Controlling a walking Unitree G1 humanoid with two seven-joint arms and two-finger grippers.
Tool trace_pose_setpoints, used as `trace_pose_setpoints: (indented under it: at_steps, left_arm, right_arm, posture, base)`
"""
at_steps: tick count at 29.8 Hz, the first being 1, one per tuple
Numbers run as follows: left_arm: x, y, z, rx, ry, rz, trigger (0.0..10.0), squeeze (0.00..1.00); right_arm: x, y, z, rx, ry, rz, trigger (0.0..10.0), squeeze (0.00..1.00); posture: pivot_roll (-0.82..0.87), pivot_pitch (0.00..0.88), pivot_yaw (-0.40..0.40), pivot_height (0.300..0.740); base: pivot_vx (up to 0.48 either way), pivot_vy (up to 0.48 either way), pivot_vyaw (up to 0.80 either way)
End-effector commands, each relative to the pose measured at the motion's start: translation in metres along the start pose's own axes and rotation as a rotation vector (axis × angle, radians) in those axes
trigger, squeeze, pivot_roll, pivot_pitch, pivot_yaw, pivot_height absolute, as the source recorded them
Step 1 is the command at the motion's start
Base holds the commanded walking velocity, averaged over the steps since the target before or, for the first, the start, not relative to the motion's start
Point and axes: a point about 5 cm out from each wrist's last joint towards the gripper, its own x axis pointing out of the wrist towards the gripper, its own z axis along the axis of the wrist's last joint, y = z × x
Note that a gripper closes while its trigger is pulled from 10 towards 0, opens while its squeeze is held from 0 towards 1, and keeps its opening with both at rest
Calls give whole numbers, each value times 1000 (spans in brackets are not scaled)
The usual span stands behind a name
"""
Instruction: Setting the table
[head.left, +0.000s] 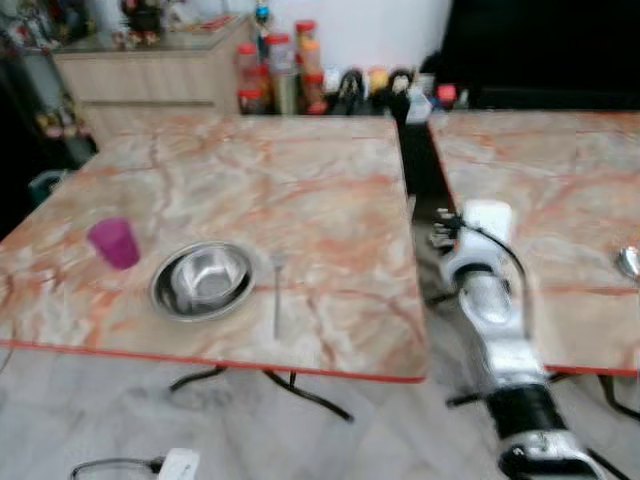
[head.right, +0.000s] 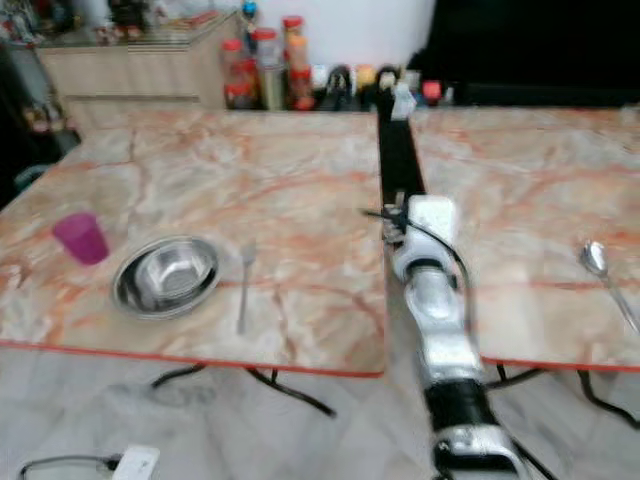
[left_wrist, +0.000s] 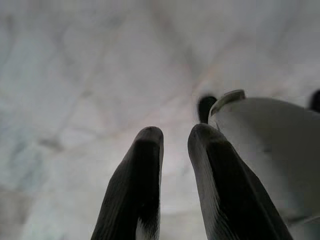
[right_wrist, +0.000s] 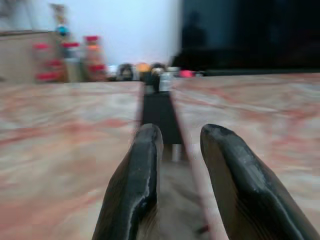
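A purple cup (head.left: 114, 243) stands near the left edge of the left marble table (head.left: 300, 170). To its right sits a steel bowl (head.left: 203, 280), and a thin silver utensil (head.left: 277, 295) lies just right of the bowl. A spoon (head.right: 597, 262) lies on the right marble table (head.right: 520, 190). My right arm (head.left: 487, 300) reaches forward over the gap between the two tables. My right gripper (right_wrist: 182, 132) points along that gap, open with nothing between its fingers. My left gripper (left_wrist: 175, 132) hangs over the pale floor, its fingers a narrow gap apart and empty.
Bottles and jars (head.left: 285, 75) crowd the far end of the tables. A wooden cabinet (head.left: 140, 75) stands at the back left. A dark strip (head.left: 420, 160) runs between the tables. A cable and a white part of my left arm hang over the floor in front of the table's black legs (head.left: 300, 390).
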Motion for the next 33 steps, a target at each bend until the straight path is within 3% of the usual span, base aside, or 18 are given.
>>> trace_pose_setpoints:
  at_steps: [1, 14, 25, 33]
  left_arm:
    - [-1, 13, -2, 12, 7, 34, 10000, 0]
    - [-1, 13, -1, -4, 3, 28, 10000, 0]
    - [-1, 12, 0, -25, -1, 12, 10000, 0]
    - [-1, 13, 0, -34, -3, 21, 10000, 0]
  right_arm:
    - [2, 17, 10, 14, -32, 44, 10000, 0]
    - [3, 10, 11, 7, -26, 14, 10000, 0]
    - [-13, 3, -4, 5, 25, -43, 10000, 0]
    - [-26, 0, -16, -32, 155, -85, 10000, 0]
  posture:
    - [32, 0, 35, 728]
    - [33, 0, 30, 728]
    - [29, 0, 30, 728]
    - [28, 0, 28, 728]
  base:
    - [274, -390, 0]
    - [231, -395, 0]
    - [22, -376, 0]
    - [0, -39, 0]
